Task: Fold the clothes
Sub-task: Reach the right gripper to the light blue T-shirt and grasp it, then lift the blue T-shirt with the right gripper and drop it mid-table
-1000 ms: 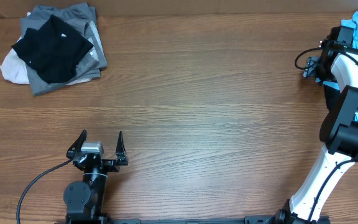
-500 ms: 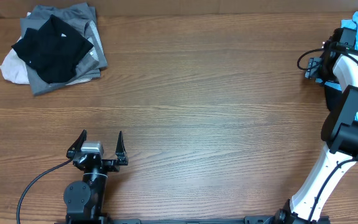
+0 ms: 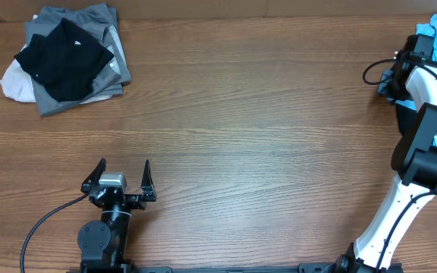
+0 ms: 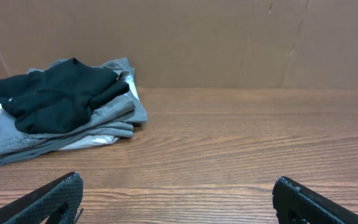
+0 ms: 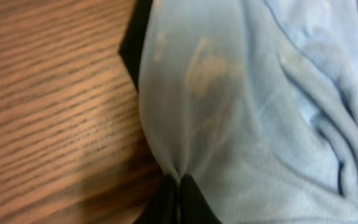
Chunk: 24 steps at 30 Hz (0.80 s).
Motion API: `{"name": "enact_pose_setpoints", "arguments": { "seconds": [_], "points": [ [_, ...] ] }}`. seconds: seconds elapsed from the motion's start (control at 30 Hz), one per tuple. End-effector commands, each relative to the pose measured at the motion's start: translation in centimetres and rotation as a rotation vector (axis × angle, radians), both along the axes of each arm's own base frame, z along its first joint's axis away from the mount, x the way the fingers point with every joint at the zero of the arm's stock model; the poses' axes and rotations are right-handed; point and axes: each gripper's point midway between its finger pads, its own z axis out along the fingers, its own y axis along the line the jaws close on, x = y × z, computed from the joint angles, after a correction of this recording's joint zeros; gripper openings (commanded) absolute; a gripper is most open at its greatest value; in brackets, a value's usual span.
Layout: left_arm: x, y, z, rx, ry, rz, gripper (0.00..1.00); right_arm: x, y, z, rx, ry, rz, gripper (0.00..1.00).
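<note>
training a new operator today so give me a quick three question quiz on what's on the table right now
1. True or false: the left claw is shut on cloth.
2. What does the right claw pinch? A) a cable B) the light sky-blue soft cloth shirt C) nothing
3. Fill in: on the pile of clothes at the far left of the brown wooden table, the top garment's colour is ___.

Key
1. False: it stands open, holding nothing.
2. B
3. Black: the black soft cloth garment lies on top.
</note>
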Motion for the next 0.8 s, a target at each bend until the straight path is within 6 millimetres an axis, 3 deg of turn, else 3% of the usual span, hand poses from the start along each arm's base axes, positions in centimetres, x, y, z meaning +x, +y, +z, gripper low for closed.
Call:
{"name": "enact_pose_setpoints", "arguments": {
  "seconds": [0.0, 0.6, 0.77],
  "points": [
    [0.0, 0.0, 0.0, 0.021, -0.005, -0.007, 1.0, 0.9, -0.4, 0.3, 0.014, -0.031, -0.054, 0.04],
    [0.0, 0.0, 0.0, 0.021, -0.005, -0.007, 1.0, 2.5, -1.0, 7.5, 0.038, -0.117, -0.169, 0.04],
    [0.0, 0.0, 0.0, 0.021, -0.005, -0.007, 1.0, 2.4, -1.6, 10.8, 0.031, -0.194, -0.283, 0.04]
  ]
}}
